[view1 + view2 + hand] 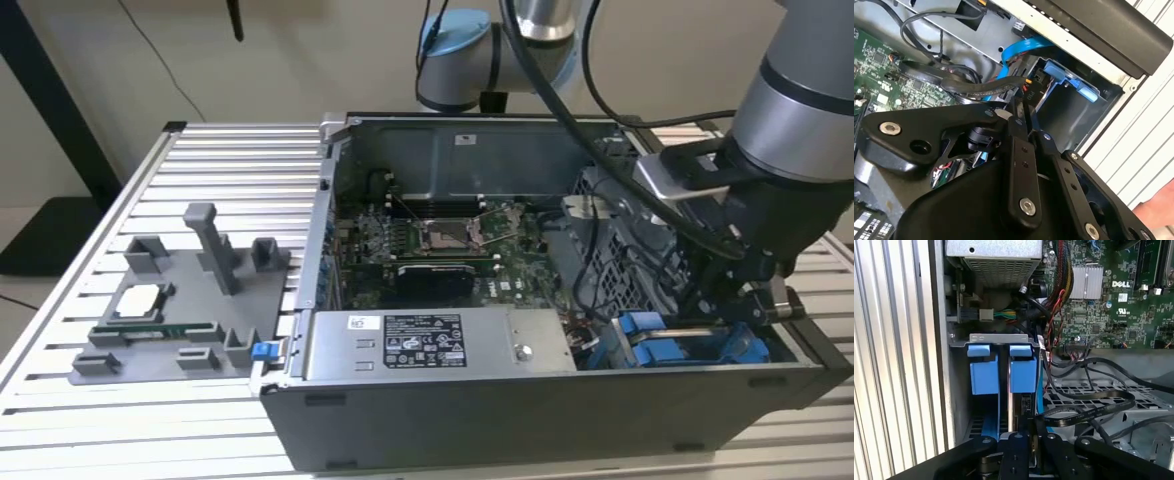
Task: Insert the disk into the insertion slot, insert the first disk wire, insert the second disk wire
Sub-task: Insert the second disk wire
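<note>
Second wrist view puts the gripper [1021, 112] over the insertion slot [1074, 107], its fingers clenched on a small black wire connector [1029, 92] that trails a flat black cable [974, 89]. The disk [1013, 405] already stands on edge in that bay, at 5 o'clock of the open computer case [534, 400] in the exterior view, between its 2 bright blue latch tabs [1001, 367].

My judgement: the connector is light and stiff, with fragile contacts, so it is best pinched on its plastic body; the cable is springy and will tug sideways.

Room is tight: the blue data cable [1019, 50], the perforated drive cage [1094, 395] and bundled wires crowd the slot. The case rests on a ribbed aluminium table [200, 160], with a grey parts fixture [187, 300] at 9 o'clock.
</note>
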Robot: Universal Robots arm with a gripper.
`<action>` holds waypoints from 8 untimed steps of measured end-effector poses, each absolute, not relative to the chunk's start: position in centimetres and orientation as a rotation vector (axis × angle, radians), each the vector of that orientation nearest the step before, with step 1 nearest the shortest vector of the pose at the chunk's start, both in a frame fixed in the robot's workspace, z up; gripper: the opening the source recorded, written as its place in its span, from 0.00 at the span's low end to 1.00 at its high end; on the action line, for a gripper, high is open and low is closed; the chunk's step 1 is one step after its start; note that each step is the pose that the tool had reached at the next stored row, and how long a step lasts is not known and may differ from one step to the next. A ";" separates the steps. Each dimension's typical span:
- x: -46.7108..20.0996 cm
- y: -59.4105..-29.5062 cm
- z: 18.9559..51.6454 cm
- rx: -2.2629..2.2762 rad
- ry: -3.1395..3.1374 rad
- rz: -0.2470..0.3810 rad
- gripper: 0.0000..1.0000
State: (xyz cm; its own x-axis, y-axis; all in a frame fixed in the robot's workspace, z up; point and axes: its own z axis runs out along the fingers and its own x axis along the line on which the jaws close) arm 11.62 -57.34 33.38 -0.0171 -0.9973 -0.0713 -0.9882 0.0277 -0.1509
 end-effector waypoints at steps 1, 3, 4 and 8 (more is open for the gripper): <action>11.6 -57.3 33.4 -2.085 2.133 -0.086 0.00; 11.6 -57.3 33.8 -2.084 2.132 -0.082 1.00; 11.6 -57.3 34.3 -2.085 2.133 -0.084 1.00; 11.6 -57.3 36.2 -2.087 2.135 -0.084 1.00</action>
State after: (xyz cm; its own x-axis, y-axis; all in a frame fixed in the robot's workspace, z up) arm 11.63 -57.34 36.20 -0.0173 -0.9973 -0.0716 -0.9886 0.0277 -0.1480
